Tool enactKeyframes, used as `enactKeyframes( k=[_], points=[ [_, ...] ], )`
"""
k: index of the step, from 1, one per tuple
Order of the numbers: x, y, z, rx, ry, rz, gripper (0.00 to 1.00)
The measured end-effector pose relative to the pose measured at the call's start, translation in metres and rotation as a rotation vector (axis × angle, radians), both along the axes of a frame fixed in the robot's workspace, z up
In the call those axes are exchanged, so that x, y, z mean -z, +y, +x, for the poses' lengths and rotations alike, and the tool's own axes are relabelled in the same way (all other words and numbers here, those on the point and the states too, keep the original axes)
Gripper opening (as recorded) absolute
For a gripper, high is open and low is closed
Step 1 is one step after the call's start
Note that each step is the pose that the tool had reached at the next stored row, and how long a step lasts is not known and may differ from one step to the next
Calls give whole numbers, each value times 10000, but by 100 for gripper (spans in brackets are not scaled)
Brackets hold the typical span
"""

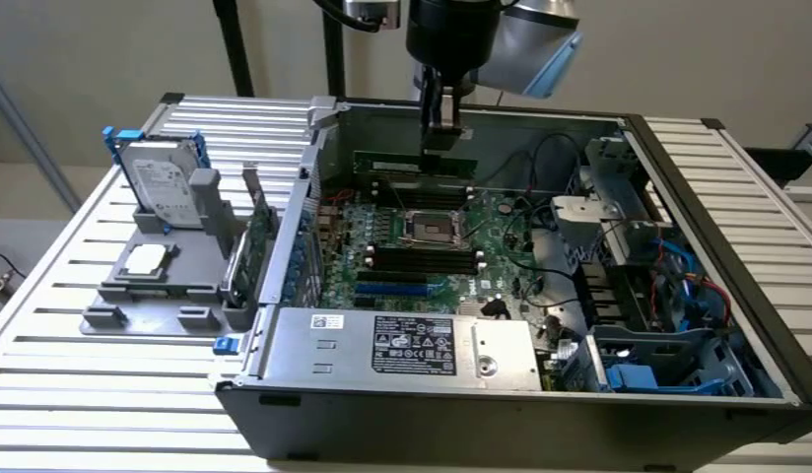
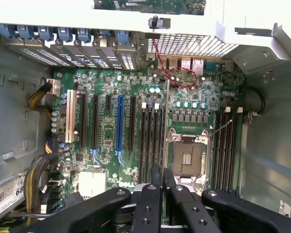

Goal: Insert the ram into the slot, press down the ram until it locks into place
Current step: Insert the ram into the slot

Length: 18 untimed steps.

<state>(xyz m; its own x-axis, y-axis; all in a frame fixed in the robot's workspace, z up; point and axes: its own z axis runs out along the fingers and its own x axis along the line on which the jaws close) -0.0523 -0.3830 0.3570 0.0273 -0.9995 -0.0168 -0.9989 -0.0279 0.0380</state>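
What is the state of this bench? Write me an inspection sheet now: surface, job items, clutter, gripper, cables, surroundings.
Surface: white slatted table carrying an open computer case.
Job's things: ram held above the motherboard, not seated; slot among parallel black sockets, all look empty.
Clutter: hard drive upright on a grey tray, on the exterior view's left.
Gripper: gripper closed on the ram, pointing down.
Cables: red wire looped over the board; yellow-black bundle by the case wall.
Surroundings: black poles behind the table.
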Motion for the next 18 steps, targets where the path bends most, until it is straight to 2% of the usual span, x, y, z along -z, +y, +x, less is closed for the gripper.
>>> enactKeyframes(
  k=[5,9,18],
  points=[
    [84,-53,65,-16,4,6,13],
    [157,-112,107,-47,5,4,13],
    [321,-194,171,-298,5,5,13]
  ],
)
